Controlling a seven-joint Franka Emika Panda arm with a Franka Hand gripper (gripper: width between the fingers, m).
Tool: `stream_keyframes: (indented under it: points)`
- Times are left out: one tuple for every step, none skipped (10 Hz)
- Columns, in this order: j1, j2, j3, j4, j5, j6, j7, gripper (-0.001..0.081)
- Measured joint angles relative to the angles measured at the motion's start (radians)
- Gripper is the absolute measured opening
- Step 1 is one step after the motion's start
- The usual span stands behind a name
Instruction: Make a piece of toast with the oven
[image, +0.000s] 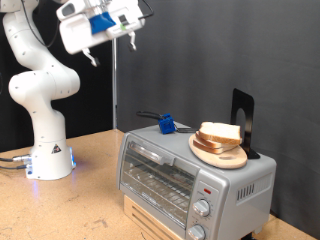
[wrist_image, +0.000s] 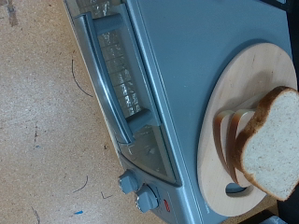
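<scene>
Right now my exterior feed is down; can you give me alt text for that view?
A silver oven with its glass door shut sits on a wooden table, with three bread slices on a round wooden plate on top. The white arm's end effector hangs high above, apart from everything, holding nothing.

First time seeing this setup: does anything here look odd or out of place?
Only mildly: the wooden plate with the bread slices sits on top of the oven. Nothing is spilled or damaged.
</scene>
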Motion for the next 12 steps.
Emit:
stream_keyframes:
  points:
    - [-0.007,-0.001,0.003,0.000,0.000,-0.009,0.042,0.0682]
    - [0.002,-0.005,-0.003,0.000,0.028,0.004,0.005,0.0682]
    - [0.035,-0.015,-0.027,-0.001,0.085,0.022,-0.093,0.0682]
    - [0.071,-0.027,-0.056,-0.002,0.129,0.027,-0.180,0.0682]
    - [0.092,-0.036,-0.075,-0.002,0.143,0.010,-0.236,0.0682]
    - [0.100,-0.036,-0.086,-0.001,0.143,-0.033,-0.276,0.0682]
    - [0.101,-0.030,-0.097,0.003,0.137,-0.091,-0.289,0.0682]
    - [0.098,-0.016,-0.106,0.006,0.126,-0.127,-0.291,0.0682]
    - [0.095,0.008,-0.114,0.008,0.114,-0.148,-0.290,0.0682]
    - [0.092,0.035,-0.119,0.009,0.105,-0.149,-0.290,0.0682]
    - [0.091,0.061,-0.119,0.005,0.103,-0.119,-0.290,0.0682]
    - [0.093,0.080,-0.117,-0.005,0.104,-0.054,-0.300,0.0682]
